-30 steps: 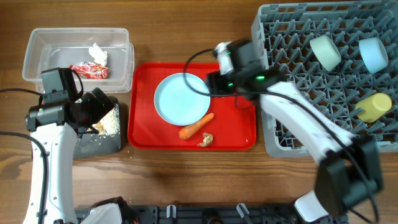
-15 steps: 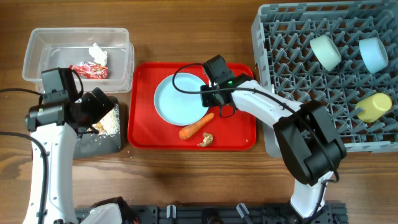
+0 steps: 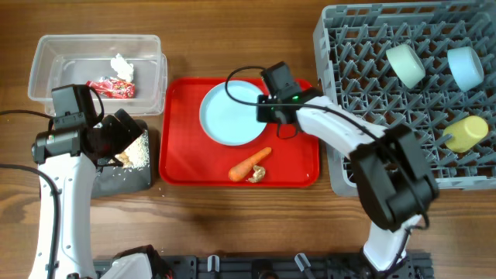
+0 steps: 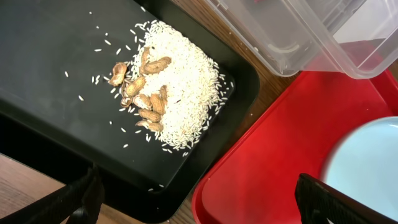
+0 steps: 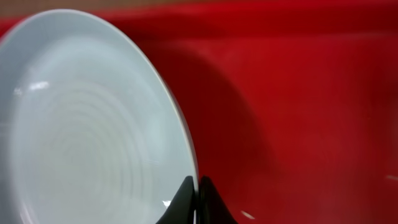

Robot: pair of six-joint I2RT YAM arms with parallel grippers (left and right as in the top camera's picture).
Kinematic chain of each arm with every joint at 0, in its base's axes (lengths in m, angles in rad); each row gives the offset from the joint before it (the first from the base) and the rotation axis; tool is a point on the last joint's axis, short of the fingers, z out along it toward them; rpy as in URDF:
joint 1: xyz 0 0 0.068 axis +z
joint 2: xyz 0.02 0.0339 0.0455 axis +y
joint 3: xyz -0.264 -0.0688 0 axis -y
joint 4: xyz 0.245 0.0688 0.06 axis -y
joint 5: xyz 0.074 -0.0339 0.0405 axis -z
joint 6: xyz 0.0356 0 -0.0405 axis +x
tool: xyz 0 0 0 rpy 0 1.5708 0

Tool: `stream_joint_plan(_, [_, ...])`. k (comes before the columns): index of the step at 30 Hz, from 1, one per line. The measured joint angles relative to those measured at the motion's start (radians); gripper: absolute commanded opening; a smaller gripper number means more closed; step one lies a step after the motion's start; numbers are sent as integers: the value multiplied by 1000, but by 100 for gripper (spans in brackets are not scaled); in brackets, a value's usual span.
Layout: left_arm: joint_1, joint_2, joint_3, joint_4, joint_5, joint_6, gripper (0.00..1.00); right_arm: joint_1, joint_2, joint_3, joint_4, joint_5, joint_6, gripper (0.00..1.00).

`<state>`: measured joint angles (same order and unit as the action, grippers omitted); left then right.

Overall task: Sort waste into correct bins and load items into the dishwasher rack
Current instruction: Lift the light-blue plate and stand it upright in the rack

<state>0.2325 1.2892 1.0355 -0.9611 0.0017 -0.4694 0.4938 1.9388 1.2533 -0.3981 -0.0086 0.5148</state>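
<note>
Red tray (image 3: 177,159): right hand (image 5: 198,198) pinches plate (image 3: 229,116) rim.

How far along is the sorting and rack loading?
Done: wrapper and tissue in the clear tub, rice in the black tray, two bowls and yellow cup in the rack. In hand: right end effector pinches the plate rim. Remaining: carrot and brown lump on the red tray.
</note>
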Motion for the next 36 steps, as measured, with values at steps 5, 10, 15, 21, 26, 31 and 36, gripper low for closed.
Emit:
stream_joint_plan(5, [0, 0, 0, 0, 0, 0, 100, -89, -250, 2, -38, 165, -126, 4])
stream_joint_plan(10, [0, 0, 0, 0, 0, 0, 100, -195, -468, 26, -23, 418, -347, 4])
stream_joint_plan(15, [0, 0, 0, 0, 0, 0, 100, -278, -480, 26, 5, 686, -557, 5])
stream_joint_plan(21, [0, 0, 0, 0, 0, 0, 100, -348, -413, 26, 24, 945, -728, 4])
stream_joint_plan(26, [0, 0, 0, 0, 0, 0, 100, -348, -336, 26, 41, 980, -757, 4])
stream_joint_plan(31, [0, 0, 0, 0, 2, 0, 100, -333, -249, 26, 40, 953, -760, 4])
stream_joint_plan(36, [0, 0, 0, 0, 3, 0, 100, -296, -232, 26, 40, 906, -735, 4])
